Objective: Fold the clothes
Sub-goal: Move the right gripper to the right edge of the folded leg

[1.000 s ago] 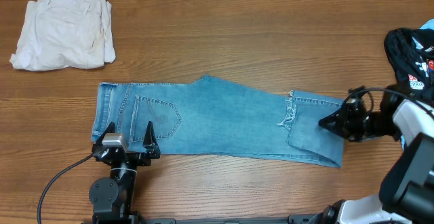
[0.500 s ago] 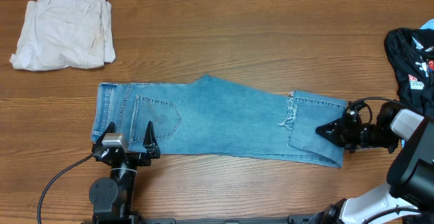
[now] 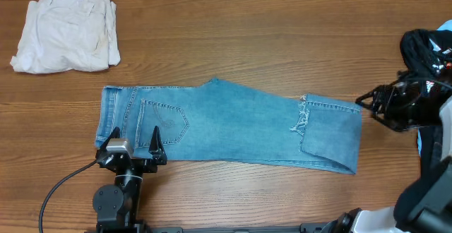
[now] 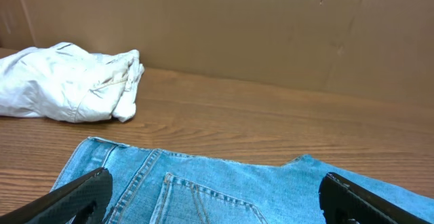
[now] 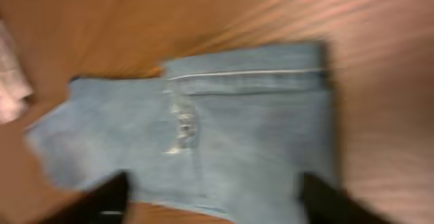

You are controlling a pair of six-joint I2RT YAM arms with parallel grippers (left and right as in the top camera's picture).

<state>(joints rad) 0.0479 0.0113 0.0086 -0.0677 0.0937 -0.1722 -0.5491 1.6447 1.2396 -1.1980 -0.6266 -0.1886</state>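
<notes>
The clothes, a pair of light blue jeans [image 3: 226, 123], lie flat across the table's middle, waistband to the left. The right leg end is folded back over itself, with its frayed hem [image 3: 300, 120] on top. My left gripper [image 3: 135, 134] stands open at the waistband's near edge, with a finger on each side of the back pocket's left edge. In the left wrist view the left gripper [image 4: 213, 207] holds nothing. My right gripper [image 3: 361, 100] hovers just off the folded end's far right corner. The blurred right wrist view shows the right gripper [image 5: 217, 203] open above the jeans [image 5: 237, 115].
A cream-white folded garment [image 3: 65, 32] lies at the back left, also seen as the white garment [image 4: 68, 81] in the left wrist view. A black printed garment [image 3: 427, 49] sits at the right edge behind my right arm. A cardboard wall [image 4: 271, 27] backs the table.
My right gripper was shut at the folded leg end; it has opened, let go and moved back and to the right. The left arm has not moved.
</notes>
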